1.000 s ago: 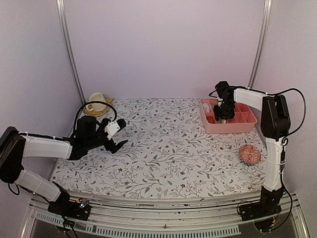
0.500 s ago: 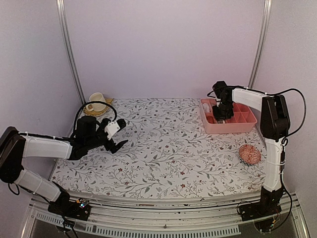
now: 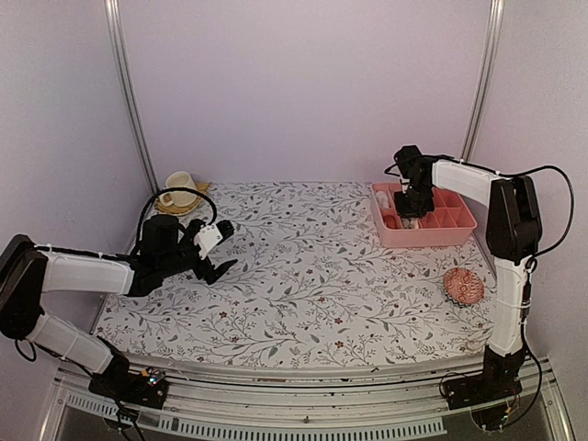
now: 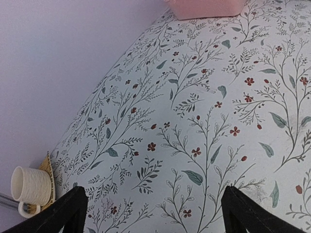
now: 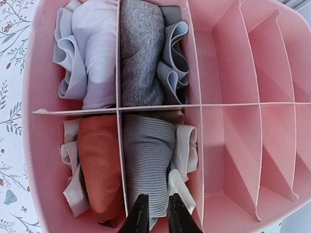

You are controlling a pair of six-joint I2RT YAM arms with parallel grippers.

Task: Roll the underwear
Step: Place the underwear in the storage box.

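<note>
1. The box (image 3: 427, 237) sits on the table (image 3: 303, 276), at the far right.
2. Rolled underwear (image 5: 146, 160) lies in the box, in four slots next to each other at its left end.
3. The ball (image 3: 463, 286) lies in front of the box, near the table's right edge.
4. The cup (image 3: 180, 184) sits on a plate (image 4: 47, 167) in the far left corner.

On the flowered tablecloth (image 3: 312, 276), a pink divided box (image 3: 427, 237) sits at two o'clock, a cream cup (image 3: 179, 185) on a yellow saucer (image 3: 200, 190) at ten, and a pink knitted ball (image 3: 463, 286) at four.
</note>
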